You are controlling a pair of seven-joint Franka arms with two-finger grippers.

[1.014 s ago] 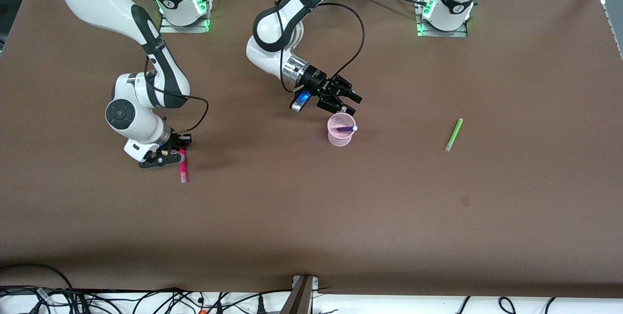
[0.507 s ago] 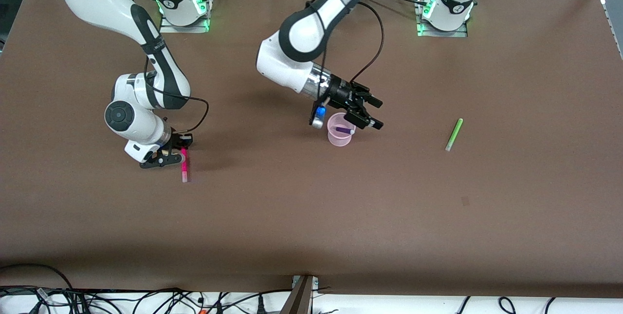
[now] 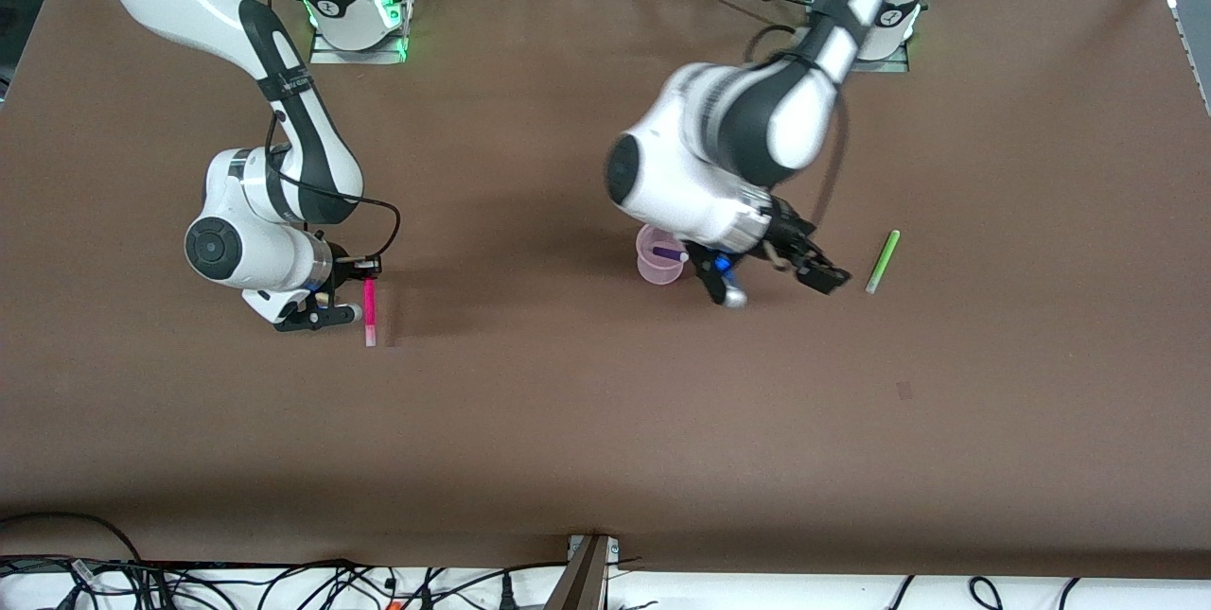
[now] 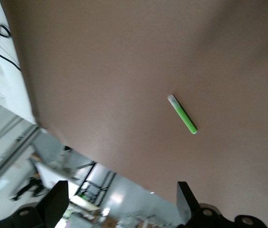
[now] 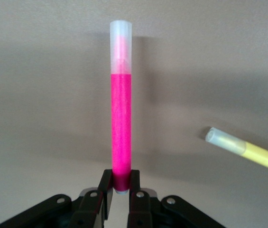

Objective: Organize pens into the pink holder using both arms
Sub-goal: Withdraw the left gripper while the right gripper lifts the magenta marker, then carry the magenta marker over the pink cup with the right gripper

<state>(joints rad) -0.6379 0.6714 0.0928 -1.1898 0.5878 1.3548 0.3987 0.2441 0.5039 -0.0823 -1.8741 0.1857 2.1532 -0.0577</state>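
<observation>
My right gripper (image 3: 362, 289) is shut on the bottom end of the magenta-pink pen (image 3: 370, 312), held low over the table toward the right arm's end. In the right wrist view the magenta pen (image 5: 121, 104) stands out straight from the gripper (image 5: 119, 184), and a yellow pen (image 5: 247, 151) lies on the table beside it. The pink holder (image 3: 658, 257) stands mid-table with the purple pen (image 3: 670, 253) in it. My left gripper (image 3: 816, 271) hangs open and empty over the table between the holder and the light green pen (image 3: 882, 262). The left wrist view shows that green pen (image 4: 182, 114) ahead of the gripper (image 4: 122, 209).
Both arm bases (image 3: 355, 9) stand at the table's edge farthest from the front camera. Cables (image 3: 284, 582) run along the white strip below the nearest edge. The left arm's bulky wrist (image 3: 700, 184) hangs over the holder.
The left arm has swung from over the pink holder toward the green pen, gripper open, with the purple pen left in the holder. The right gripper has shifted slightly with the magenta pen.
</observation>
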